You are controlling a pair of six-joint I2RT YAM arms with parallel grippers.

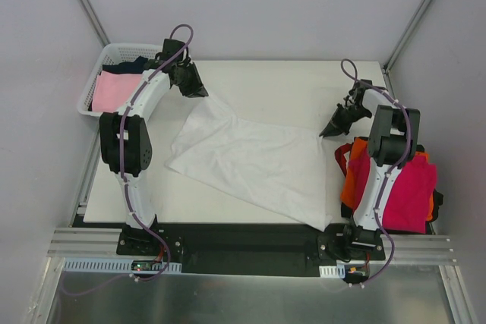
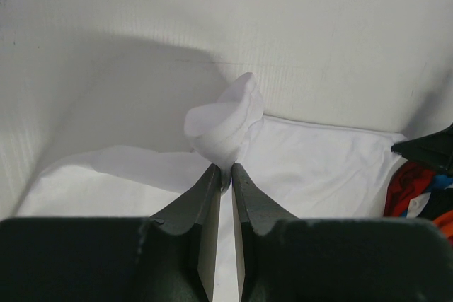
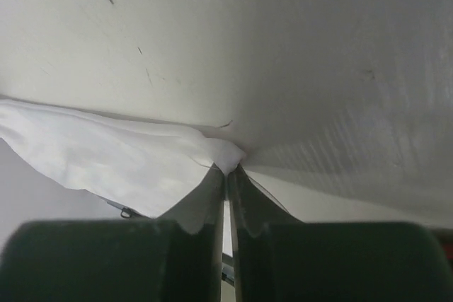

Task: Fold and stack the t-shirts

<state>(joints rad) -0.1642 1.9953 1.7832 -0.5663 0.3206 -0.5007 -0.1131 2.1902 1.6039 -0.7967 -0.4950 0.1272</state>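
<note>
A white t-shirt (image 1: 250, 161) lies spread across the middle of the table. My left gripper (image 1: 199, 92) is shut on its far left corner, a bunched tip of white cloth (image 2: 225, 124) sticking out past the fingertips. My right gripper (image 1: 328, 133) is shut on the far right corner of the white t-shirt (image 3: 127, 157). A magenta-red t-shirt (image 1: 408, 191) lies on an orange t-shirt (image 1: 354, 176) at the right table edge. A pale pink t-shirt (image 1: 114, 90) and a navy one (image 1: 135, 64) lie in the basket.
A white lattice basket (image 1: 95, 81) stands at the far left corner of the table (image 1: 281, 85). The stacked shirts show at the right edge of the left wrist view (image 2: 414, 182). Grey walls enclose the table on three sides.
</note>
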